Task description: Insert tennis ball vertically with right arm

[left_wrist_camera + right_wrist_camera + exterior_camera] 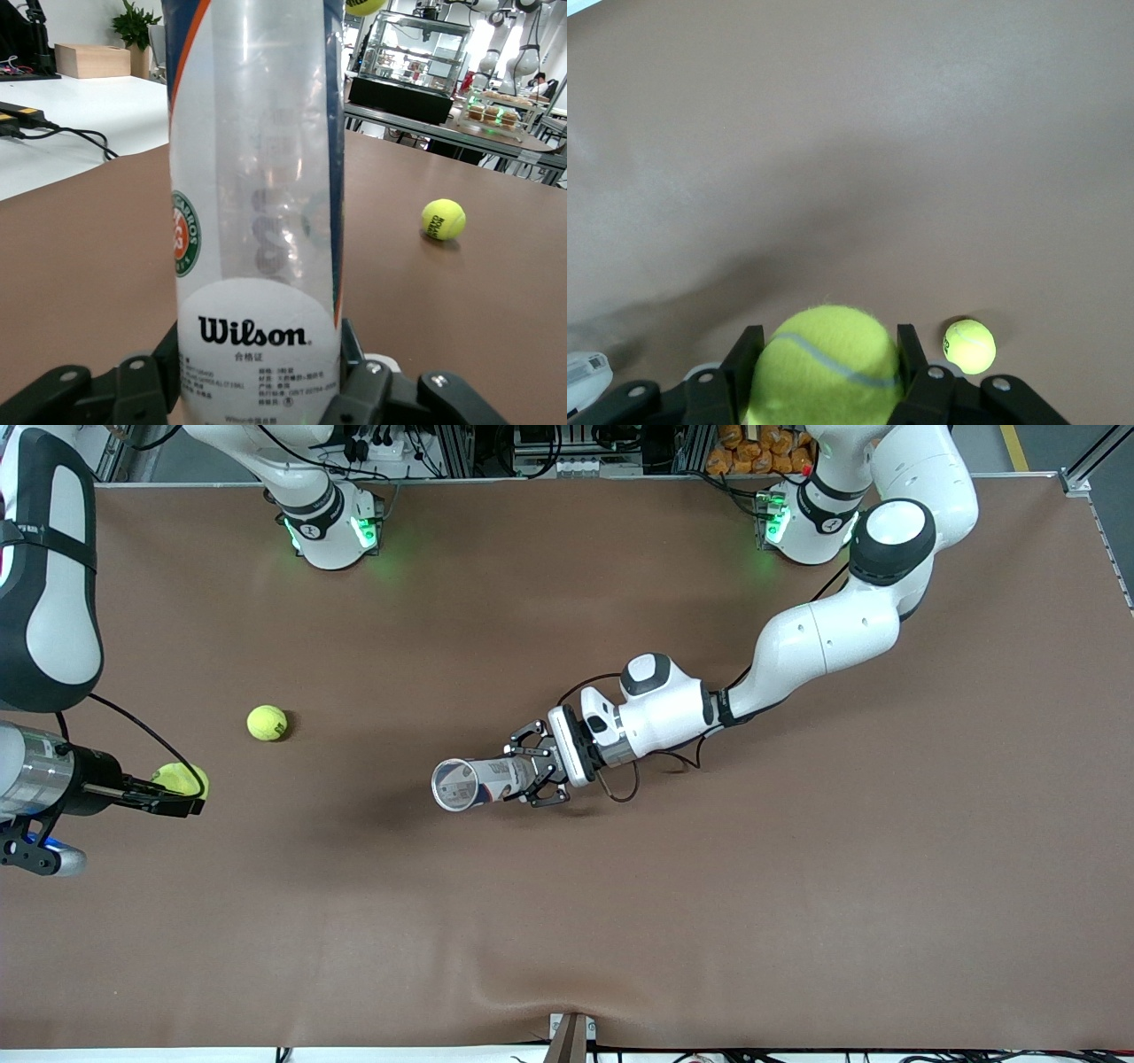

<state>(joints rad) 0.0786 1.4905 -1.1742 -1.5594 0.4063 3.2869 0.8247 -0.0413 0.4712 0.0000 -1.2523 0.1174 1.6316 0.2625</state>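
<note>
A clear Wilson tennis ball tube [478, 782] hangs over the middle of the table with my left gripper [532, 772] shut on its lower part. The tube's open mouth [454, 784] shows as a ring in the front view. In the left wrist view the tube [257, 204] rises between the black fingers [354, 354]. My right gripper [184, 790], over the right arm's end of the table, is shut on a yellow tennis ball [182, 778]. That ball [828, 367] fills the space between the fingers [911, 350]. A second tennis ball [267, 723] lies loose on the table.
The brown table [709, 912] has its front edge at a small bracket [571, 1036]. The right arm's big upper link [44, 567] stands over that end of the table. A black cable loop [620, 788] hangs under the left wrist. The loose ball [443, 219] [970, 345] lies apart from both grippers.
</note>
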